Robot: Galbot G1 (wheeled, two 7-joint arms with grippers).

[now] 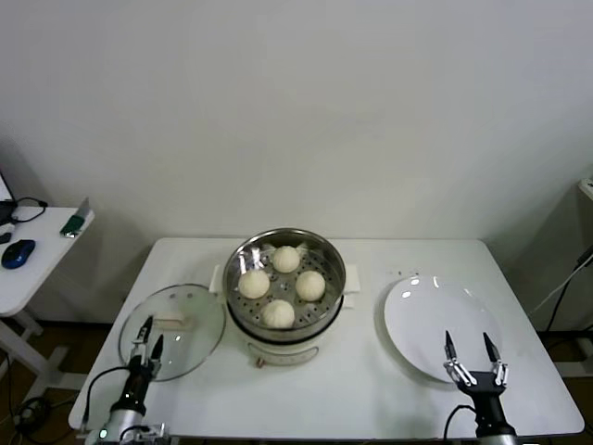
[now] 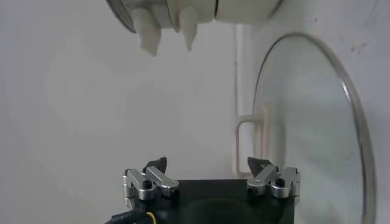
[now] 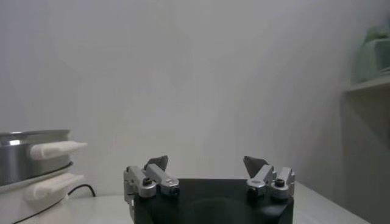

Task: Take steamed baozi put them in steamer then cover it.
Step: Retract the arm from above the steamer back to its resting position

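Head view: left claw released above the cover, whose handle, seemingly crosswise, lies just ahead; right claw released over the plate.

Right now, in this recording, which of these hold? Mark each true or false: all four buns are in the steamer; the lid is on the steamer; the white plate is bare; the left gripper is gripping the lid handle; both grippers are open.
1. All four baozi sit in the steamer: true.
2. The glass lid covers the steamer: false, it lies on the table to the steamer's left.
3. The white plate is bare: true.
4. The left gripper grips the lid handle: false, it holds nothing.
5. The left and right gripper fingers are open: true.
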